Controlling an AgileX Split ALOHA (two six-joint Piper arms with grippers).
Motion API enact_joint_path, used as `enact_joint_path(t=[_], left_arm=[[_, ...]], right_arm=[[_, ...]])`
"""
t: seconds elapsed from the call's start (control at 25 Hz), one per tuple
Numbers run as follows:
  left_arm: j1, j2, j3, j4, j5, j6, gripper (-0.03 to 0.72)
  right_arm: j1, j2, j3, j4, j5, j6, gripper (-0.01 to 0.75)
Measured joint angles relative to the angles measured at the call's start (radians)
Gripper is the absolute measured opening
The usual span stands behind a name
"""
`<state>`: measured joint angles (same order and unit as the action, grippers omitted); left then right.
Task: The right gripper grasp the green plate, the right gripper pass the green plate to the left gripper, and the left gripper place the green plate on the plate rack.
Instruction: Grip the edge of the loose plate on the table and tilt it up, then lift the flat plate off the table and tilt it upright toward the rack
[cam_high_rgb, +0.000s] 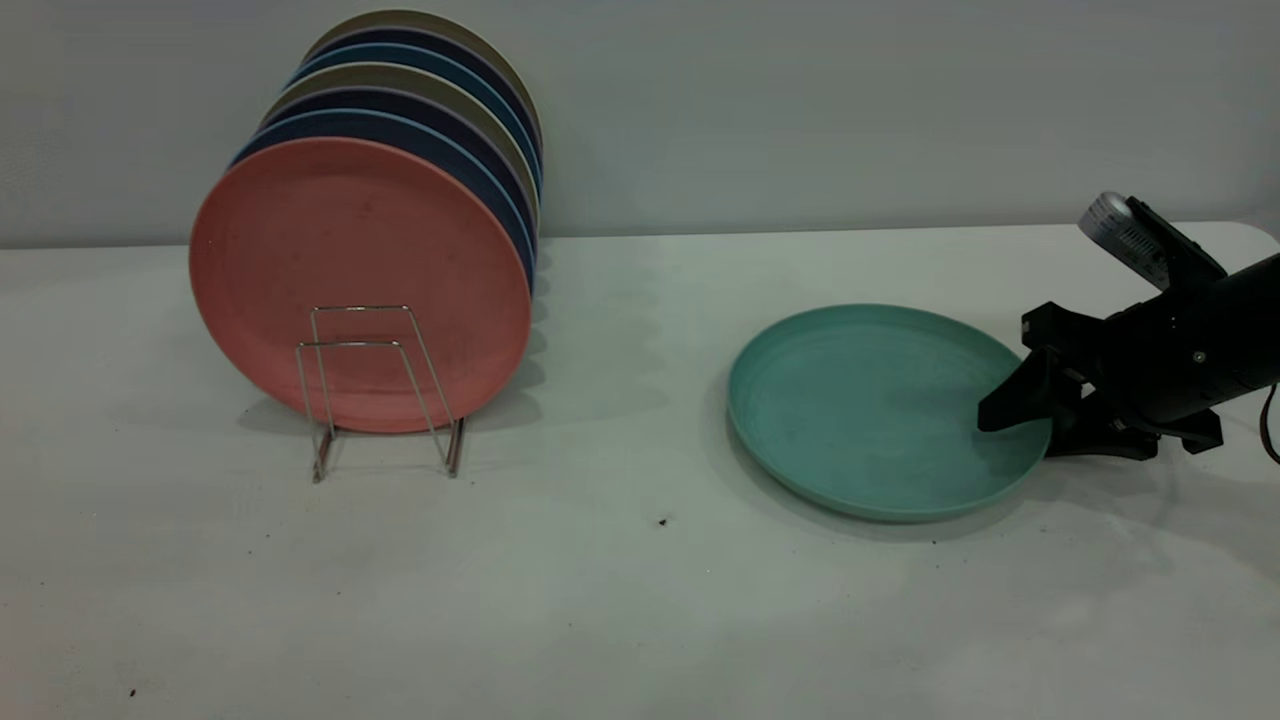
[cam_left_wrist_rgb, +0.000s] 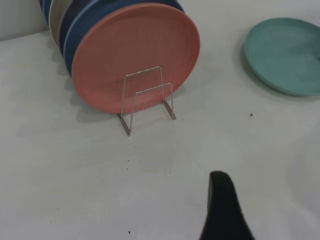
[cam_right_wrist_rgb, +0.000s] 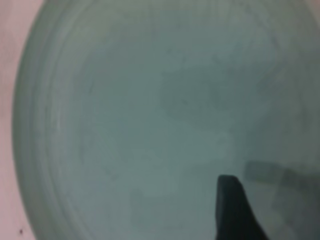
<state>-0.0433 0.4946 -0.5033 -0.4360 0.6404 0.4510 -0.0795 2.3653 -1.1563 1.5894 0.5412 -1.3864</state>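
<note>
The green plate (cam_high_rgb: 880, 410) is lying flat on the table (cam_high_rgb: 640, 600), well apart from the plate rack (cam_high_rgb: 380, 390), on the right arm's side. Its right edge is being straddled by the right gripper (cam_high_rgb: 1030, 415): one finger is seen reaching in over the plate's inner face, the other is lying low outside and beneath the rim, so the rim is sitting between the jaws. The jaws are parted around that edge; no squeeze on the plate is being shown, and the plate is resting level, not lifted. The coming move is judged to turn on this: the rim must be caught between upper and lower finger before any lift.

In the right wrist view, the frame is being filled by the plate, with one dark fingertip (cam_right_wrist_rgb: 232, 210) over its face; the lower finger is hidden there.

The left gripper (cam_left_wrist_rgb: 222, 210) is being held farther from the plate, facing the rack and the pink plate (cam_left_wrist_rgb: 135, 55); only one finger is in view, cut off at the frame's edge, so its jaw state cannot be told. The rack's rear loops are being hidden by the stacked plates (cam_high_rgb: 420, 110).
</note>
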Motion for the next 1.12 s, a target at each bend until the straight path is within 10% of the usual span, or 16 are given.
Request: enact_joint_path(t=[0.32, 1.12], left_arm=[[0.0, 0.0, 0.0, -0.015, 0.0, 0.0, 0.501], [0.0, 0.528, 0.0, -0.576, 0.01, 0.268, 0.501]], right_arm=[[0.0, 0.007, -0.001, 0.006, -0.038, -0.003, 0.029], [-0.003, -0.182, 0.005, -0.294, 0.065, 0.142, 0.013]])
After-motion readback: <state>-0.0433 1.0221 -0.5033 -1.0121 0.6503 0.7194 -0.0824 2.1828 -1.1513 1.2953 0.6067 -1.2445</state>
